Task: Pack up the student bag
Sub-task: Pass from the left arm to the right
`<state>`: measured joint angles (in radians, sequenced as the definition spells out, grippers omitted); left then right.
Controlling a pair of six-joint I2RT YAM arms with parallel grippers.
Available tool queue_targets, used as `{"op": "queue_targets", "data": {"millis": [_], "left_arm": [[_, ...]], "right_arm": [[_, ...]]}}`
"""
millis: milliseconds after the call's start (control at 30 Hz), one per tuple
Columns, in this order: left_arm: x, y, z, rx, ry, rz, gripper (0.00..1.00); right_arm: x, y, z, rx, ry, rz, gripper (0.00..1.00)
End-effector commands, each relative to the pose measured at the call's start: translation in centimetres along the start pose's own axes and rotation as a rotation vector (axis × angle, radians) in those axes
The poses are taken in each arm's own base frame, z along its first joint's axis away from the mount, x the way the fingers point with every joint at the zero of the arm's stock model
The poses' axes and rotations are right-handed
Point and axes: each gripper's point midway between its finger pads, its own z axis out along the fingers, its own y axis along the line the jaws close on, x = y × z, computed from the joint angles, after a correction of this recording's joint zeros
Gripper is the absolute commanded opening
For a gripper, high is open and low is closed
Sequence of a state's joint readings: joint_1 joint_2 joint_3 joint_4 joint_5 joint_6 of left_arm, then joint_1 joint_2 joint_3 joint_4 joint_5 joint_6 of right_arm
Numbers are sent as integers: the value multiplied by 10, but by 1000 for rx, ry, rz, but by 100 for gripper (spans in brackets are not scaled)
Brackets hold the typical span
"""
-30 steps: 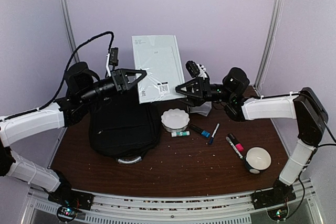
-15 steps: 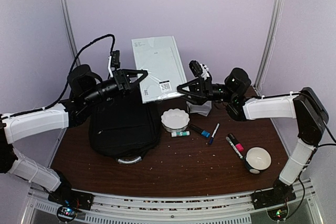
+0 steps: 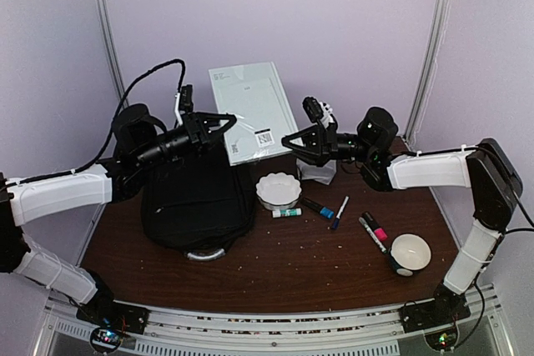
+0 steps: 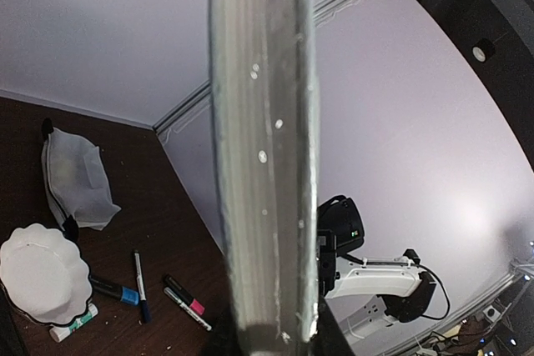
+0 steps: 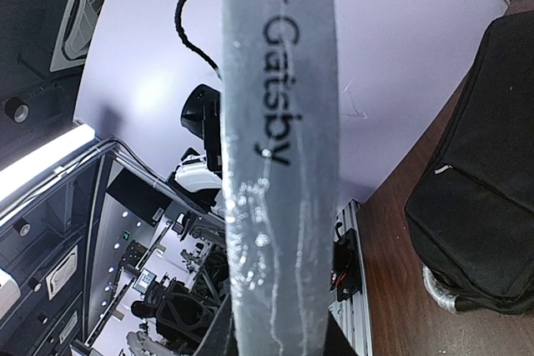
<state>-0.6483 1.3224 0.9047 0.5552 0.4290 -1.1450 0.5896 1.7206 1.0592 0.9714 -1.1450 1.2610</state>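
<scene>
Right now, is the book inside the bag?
No, the book is up in the air, pinched between the left fingers and the right fingers, outside the black bag.

The student bag (image 3: 196, 202) — a large black backpack of soft fabric — lies flat on the left half of the dark brown table (image 3: 334, 264), its body slumped and its silvery-grey curved handle (image 3: 207, 253) toward the near edge.

The brown table (image 3: 309, 264) carries a black backpack (image 3: 198, 206), a fluted white dish (image 3: 278, 190), several markers (image 3: 375, 228), a bowl (image 3: 410, 251) and a whitish zippered pouch.
</scene>
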Motion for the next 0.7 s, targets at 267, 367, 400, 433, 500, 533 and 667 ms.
{"op": "queue_targets", "data": {"millis": [267,367,400,433,500,533,667], "left_arm": [[10,40,-14,-252,69,107,54],[18,57,-36,-398,135,188,57],[21,62,-44,-445,163,221,58],[27,71,-55,-510,206,241,58],[36,85,-72,-603,282,310,58],[40,91,-80,-640,318,343,57],[60,107,-106,-753,462,455,55]], "right_arm": [[-29,9,-20,13,-97,-78,0],[-37,-1,-34,51,-118,-72,0],[-38,-4,-39,65,-123,-69,0],[-39,-9,-44,83,-128,-65,0],[-38,-16,-52,111,-127,-57,0],[-36,-19,-56,125,-124,-54,0],[-25,-28,-70,169,-94,-56,0]]}}
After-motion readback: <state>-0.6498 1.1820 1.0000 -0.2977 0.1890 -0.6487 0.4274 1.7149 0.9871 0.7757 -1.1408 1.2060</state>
